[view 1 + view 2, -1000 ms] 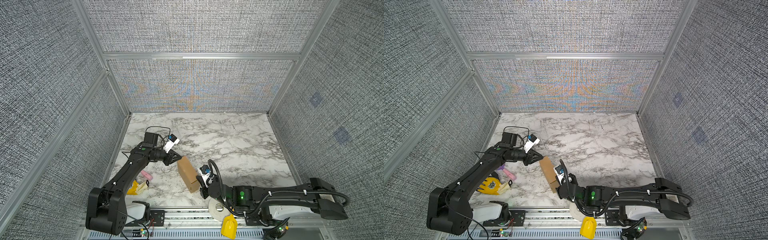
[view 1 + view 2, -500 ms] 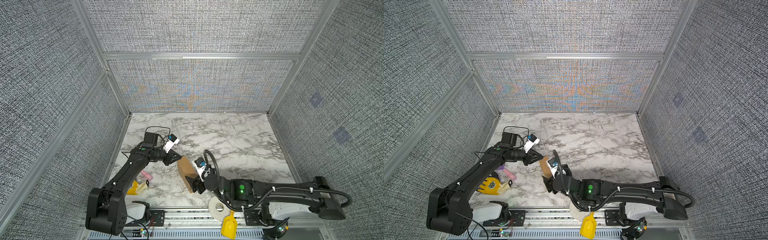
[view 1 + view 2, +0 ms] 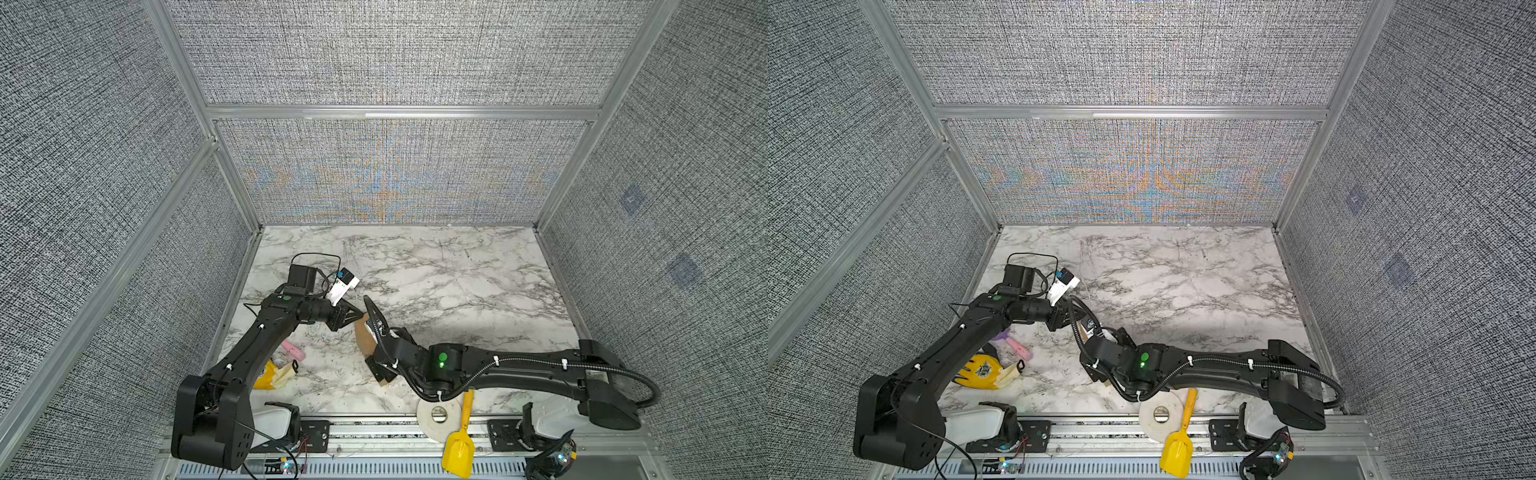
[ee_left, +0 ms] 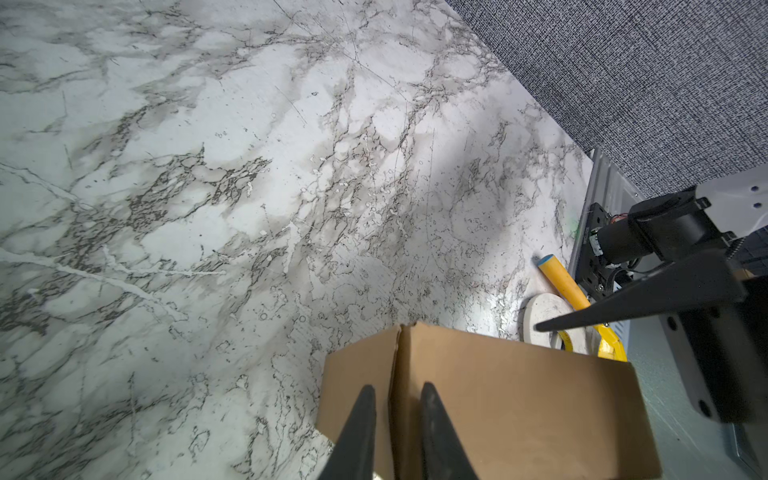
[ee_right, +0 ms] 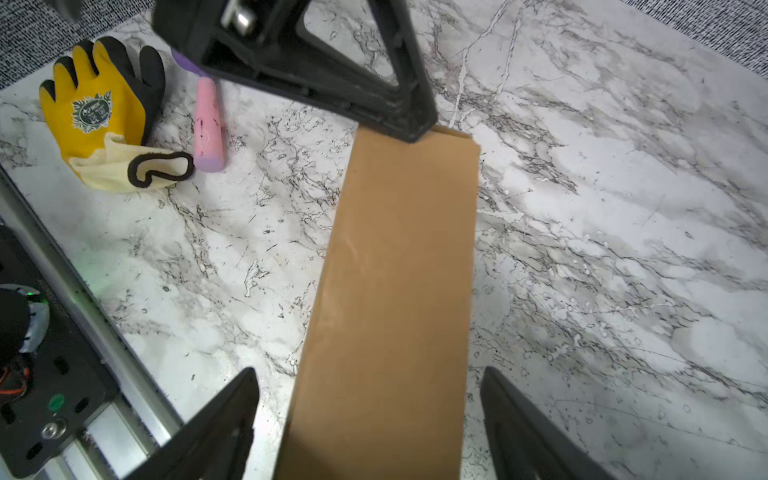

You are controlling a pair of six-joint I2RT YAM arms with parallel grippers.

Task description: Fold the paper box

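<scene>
At the near edge, a yellow scoop (image 3: 458, 446) and a white tape roll (image 3: 436, 417) lie across the metal rail (image 3: 365, 432), the scoop's handle just beside the roll. Just beyond, the right gripper (image 5: 369, 370) reaches in from the right. Its jaws stand wide apart, one on each side of the near end of the paper box (image 5: 399, 270), with tabletop visible between each finger and the cardboard; it has hold of nothing. The box, plain brown cardboard, is over the near left-centre of the marble tabletop (image 3: 436, 282) in both top views, largely hidden there by the right arm; whether it rests on the surface cannot be told. At its far end the left gripper (image 4: 397, 386) is nearly closed, its two fingers pinching a cardboard edge of the box. Left of the box, apart from it, lie a yellow-and-black glove (image 5: 99, 120) and a pink cylinder (image 5: 208, 124), close together. The tabletop runs back to the grey woven wall (image 3: 395, 174).
</scene>
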